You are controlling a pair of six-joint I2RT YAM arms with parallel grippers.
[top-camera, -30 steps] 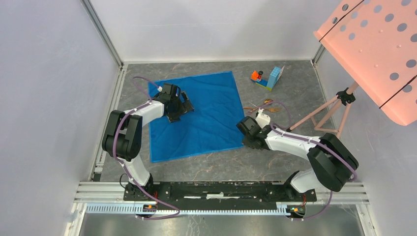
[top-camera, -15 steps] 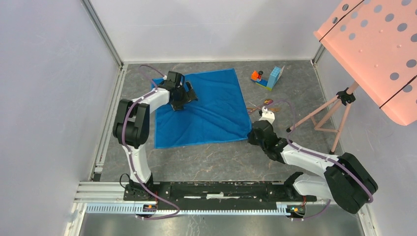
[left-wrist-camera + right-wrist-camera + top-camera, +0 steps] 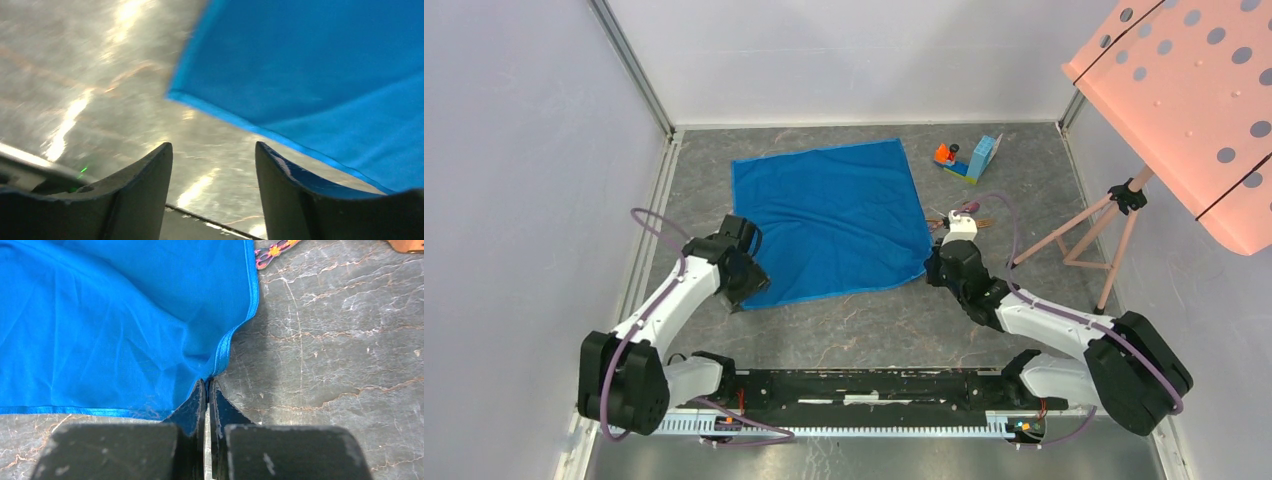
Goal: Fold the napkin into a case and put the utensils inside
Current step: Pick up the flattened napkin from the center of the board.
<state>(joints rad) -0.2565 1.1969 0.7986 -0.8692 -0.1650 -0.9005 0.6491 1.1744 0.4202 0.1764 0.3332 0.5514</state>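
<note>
Table: grey marble top, walls on 3 sides, arm bases at near edge.
Panel: pink, w/ holes, tilted over far right corner on a thin pink stand.
Napkin: bright blue, spread flat, unfolded, centre-left of table. Far edge runs near the back wall. Near right corner is puckered and pulled to a point.
L arm: stretched low along the left side, wrist by the napkin's near left corner.
R arm: reaches fwd from the right, wrist at the napkin's near right corner.
L gripper: at that near left corner. In the wrist view the fingers stand apart w/ bare table between them, and nothing is held. Napkin edge runs just ahead and passes behind the right finger.
R gripper: fingers pressed together, pinching the napkin's hem at the corner. Cloth wrinkles up around the pinch.
Blocks: orange + light-blue toy piece, far side, right of the napkin, apart from it.
Utensils: thin copper-gold pieces on the table just right of the napkin, beyond the R wrist. Not on the cloth. Wrist view shows one patterned handle lying close to the hem. Count: can't tell.
</note>
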